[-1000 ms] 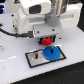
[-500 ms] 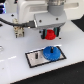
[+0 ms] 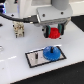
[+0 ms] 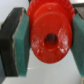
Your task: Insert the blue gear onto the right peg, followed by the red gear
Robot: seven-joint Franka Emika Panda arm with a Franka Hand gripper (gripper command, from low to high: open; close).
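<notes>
Both shots are tiny and soft, nothing has a crisp edge. The exterior view is brightly and evenly lit, with the white table (image 3: 15, 55) washed out and a faint sheen on its surface. There's a blurry soft shadow just beside the grey plate (image 3: 35, 59). The wrist view is way too close to focus: the red gear (image 4: 49, 36) is soft but readable, with its round hub and centre hole showing against a pale grey background

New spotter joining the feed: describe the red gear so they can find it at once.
Start at the white arm's gripper above the grey plate. Clamped between its fingers is the red gear, held off the table. It is the only red thing; the blue gear sits on the plate.
</notes>
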